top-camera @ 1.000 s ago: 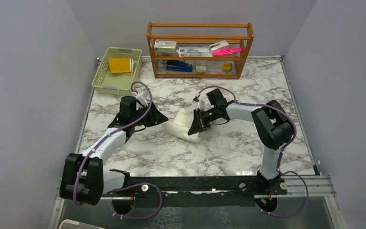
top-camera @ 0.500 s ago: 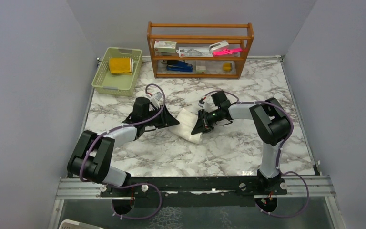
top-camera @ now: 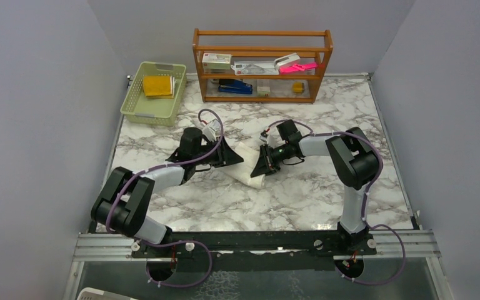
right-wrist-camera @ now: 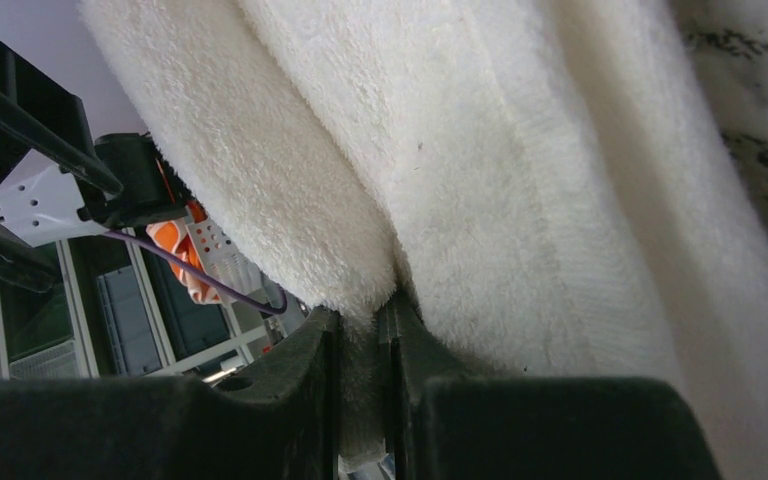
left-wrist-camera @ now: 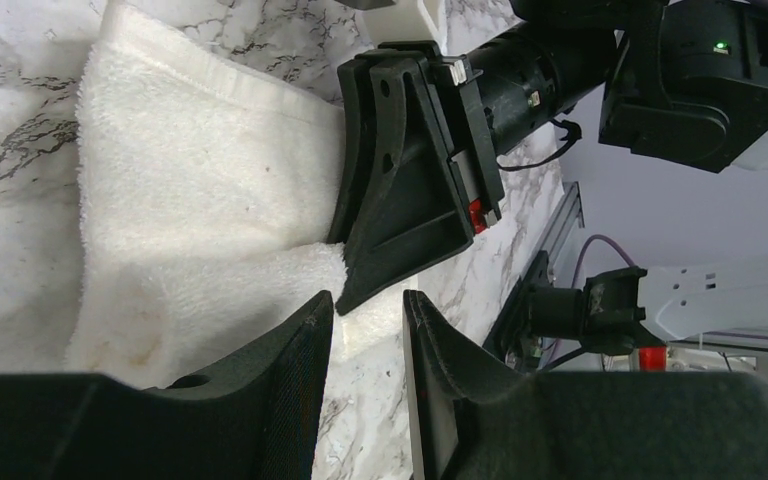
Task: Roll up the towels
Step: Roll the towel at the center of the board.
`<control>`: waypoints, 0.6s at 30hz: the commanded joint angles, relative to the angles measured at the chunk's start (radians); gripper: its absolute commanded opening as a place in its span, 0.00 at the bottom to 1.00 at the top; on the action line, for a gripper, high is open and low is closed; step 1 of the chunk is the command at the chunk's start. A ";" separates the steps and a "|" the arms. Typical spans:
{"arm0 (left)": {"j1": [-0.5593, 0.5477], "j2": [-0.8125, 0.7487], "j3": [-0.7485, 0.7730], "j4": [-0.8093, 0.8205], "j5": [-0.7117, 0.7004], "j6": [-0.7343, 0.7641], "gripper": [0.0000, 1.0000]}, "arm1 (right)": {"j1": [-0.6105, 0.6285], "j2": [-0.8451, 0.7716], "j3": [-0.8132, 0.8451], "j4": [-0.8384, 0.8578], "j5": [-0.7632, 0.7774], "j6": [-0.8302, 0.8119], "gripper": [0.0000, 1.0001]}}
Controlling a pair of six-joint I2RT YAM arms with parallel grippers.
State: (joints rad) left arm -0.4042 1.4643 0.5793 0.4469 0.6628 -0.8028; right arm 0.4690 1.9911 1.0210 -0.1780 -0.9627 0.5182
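A green plastic basket (top-camera: 139,115) at the far left of the marble table (top-camera: 300,194) holds the folded mustard-yellow towel (top-camera: 157,85). Mid-table, the left gripper (left-wrist-camera: 368,300), jaws slightly apart and pinching nothing, is at the edge of the cream-white terry towel (top-camera: 245,165). The towel lies partly rolled, its long axis running far-left to near-right. The right gripper (right-wrist-camera: 360,315) pinches its fold. A wooden shelf (top-camera: 262,34) stands behind.

towel (top-camera: 242,169) centre table (top-camera: 300,194), between left tool (top-camera: 235,159) and right tool (top-camera: 257,172) | basket (top-camera: 139,111) far-left, second towel (top-camera: 157,85) inside | shelf (top-camera: 262,65) behind
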 commanded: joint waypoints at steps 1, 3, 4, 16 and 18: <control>-0.012 0.048 -0.030 0.082 -0.007 -0.015 0.34 | 0.014 0.052 -0.021 -0.047 0.130 -0.059 0.01; -0.012 0.074 -0.052 0.098 -0.041 -0.006 0.34 | 0.023 0.056 -0.024 -0.046 0.134 -0.064 0.01; -0.012 0.091 -0.063 0.106 -0.057 0.000 0.33 | 0.025 0.059 -0.028 -0.043 0.126 -0.064 0.01; -0.015 0.231 -0.119 0.161 -0.181 0.051 0.31 | 0.029 -0.014 -0.041 -0.073 0.179 -0.156 0.29; -0.018 0.231 -0.118 0.162 -0.183 0.056 0.31 | 0.032 -0.060 -0.026 -0.090 0.246 -0.180 0.45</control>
State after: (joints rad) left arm -0.4149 1.6535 0.4839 0.6483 0.5831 -0.8013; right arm 0.4808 1.9762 1.0153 -0.1707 -0.9363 0.4534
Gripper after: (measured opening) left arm 0.309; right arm 0.334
